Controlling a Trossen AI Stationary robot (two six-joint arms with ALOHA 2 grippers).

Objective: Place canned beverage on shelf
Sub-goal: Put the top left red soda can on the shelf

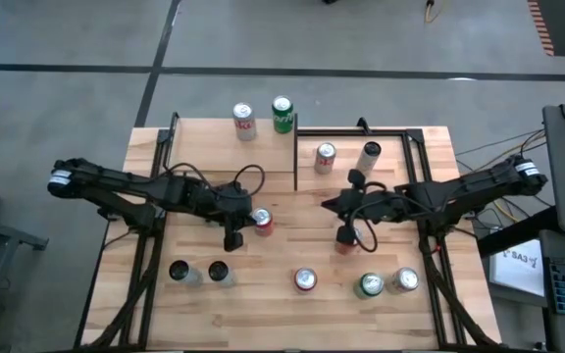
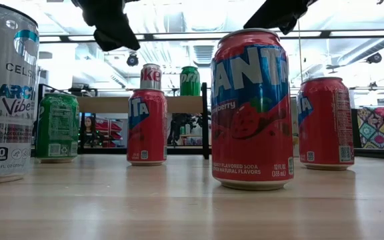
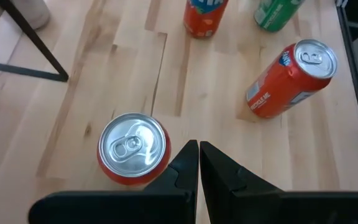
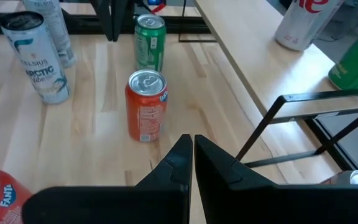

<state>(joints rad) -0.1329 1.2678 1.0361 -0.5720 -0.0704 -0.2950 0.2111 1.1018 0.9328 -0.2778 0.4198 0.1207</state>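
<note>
Both grippers, left point(image 1: 233, 241) and right point(image 1: 344, 238), hang clenched and empty (nothing grasped); the shelf point(image 1: 209, 147) already holds two cans.

Grey floor point(image 1: 67, 39), bright ceiling lights point(image 2: 199, 13)

Red cans point(image 2: 252, 110), green cans point(image 2: 57, 127), pale wood shelf point(image 1: 233, 147), black posts point(image 1: 295, 147).

Two matte black, slender jointed arms carried white-banded ends at their outer joints. Black cables looped just behind each gripper, the left gripper point(image 1: 231, 238) and right gripper point(image 1: 345, 236) ending in tapered black fingers.
</note>
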